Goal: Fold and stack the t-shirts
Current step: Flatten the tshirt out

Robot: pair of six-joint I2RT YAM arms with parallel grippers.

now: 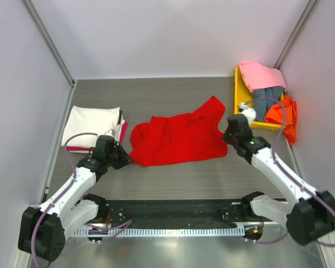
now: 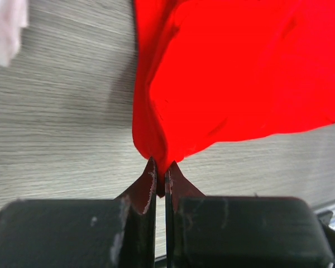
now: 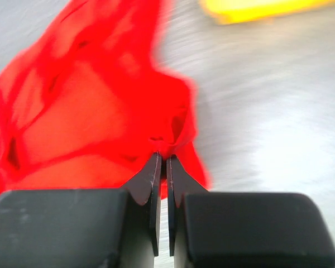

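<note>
Grey table (image 1: 173, 181): wrist cams show left gripper (image 2: 161, 177) and right gripper (image 3: 163, 164) clamped on red shirt (image 1: 178, 137) corners; only overhead shows the whole tray (image 1: 237, 95) to its right.

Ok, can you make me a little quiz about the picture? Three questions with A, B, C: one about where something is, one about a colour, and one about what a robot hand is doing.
1. Where is the yellow tray?
A. in the middle of the table
B. at the far right corner
C. at the near left corner

2. What colour is the shirt spread out in the middle?
A. red
B. green
C. black

3. What is the left gripper doing?
A. hanging wide open in the air
B. shut on the shirt's edge
C. holding the tray

Answers:
1 B, the tray sits at the table's far right.
2 A, the spread shirt is bright red.
3 B, red cloth is pinched between its closed jaws.
</note>
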